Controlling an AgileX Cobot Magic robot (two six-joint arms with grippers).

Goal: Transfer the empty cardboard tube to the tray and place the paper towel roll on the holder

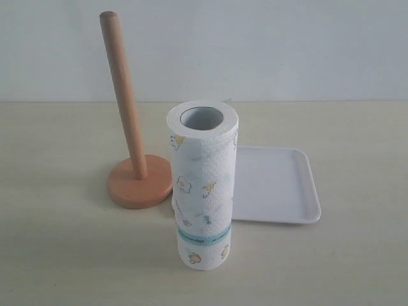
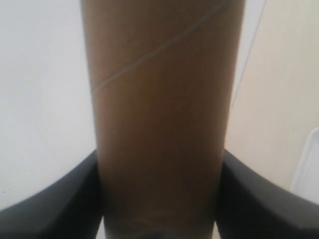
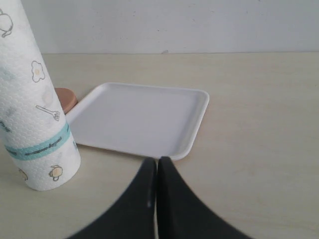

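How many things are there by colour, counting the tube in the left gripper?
White: 2, the paper towel roll and the tray.
Brown: 2, the holder and the cardboard tube clamped in the left gripper.
Total: 4

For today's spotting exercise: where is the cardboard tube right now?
Only the left wrist view shows the tube, clamped between the jaws of the left gripper; it is absent from the exterior view.
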